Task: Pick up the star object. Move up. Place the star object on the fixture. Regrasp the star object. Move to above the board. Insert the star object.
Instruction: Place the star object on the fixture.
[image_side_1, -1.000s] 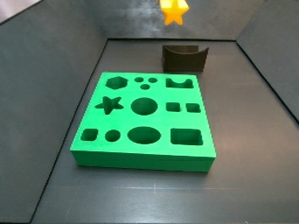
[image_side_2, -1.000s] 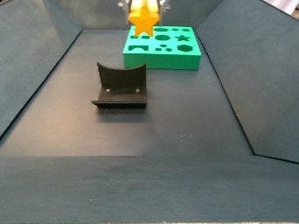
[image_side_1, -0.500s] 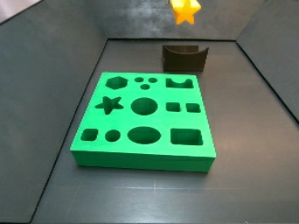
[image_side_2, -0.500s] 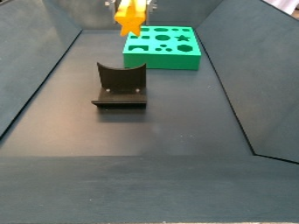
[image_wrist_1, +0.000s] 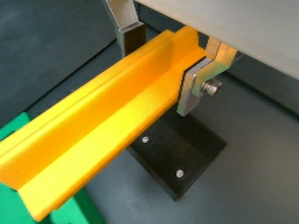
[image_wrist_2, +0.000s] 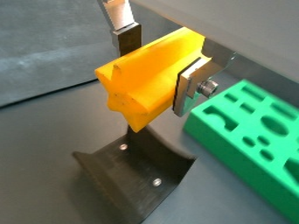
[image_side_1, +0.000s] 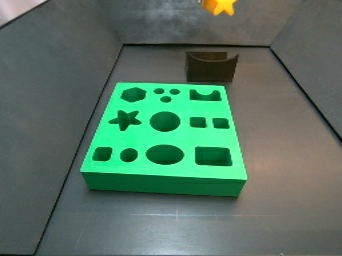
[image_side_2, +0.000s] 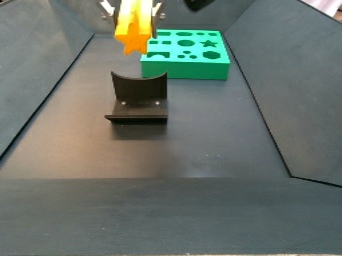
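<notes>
The gripper (image_wrist_1: 163, 59) is closed on the star object (image_wrist_1: 105, 122), finger pads pressed against two opposite sides. In both wrist views the bar hangs in the air above the fixture (image_wrist_2: 138, 177), apart from it. The board (image_side_1: 166, 137) lies beside.

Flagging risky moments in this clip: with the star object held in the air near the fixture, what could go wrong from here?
1. The gripper clamps the star object near one end, so most of the bar overhangs; it may tilt or slip in the pads.
2. The fixture sits below with a wide, shallow curved cradle; a skewed bar could catch a wall instead of seating.
3. The board lies close beside the fixture; the overhanging end might strike it on descent.
</notes>
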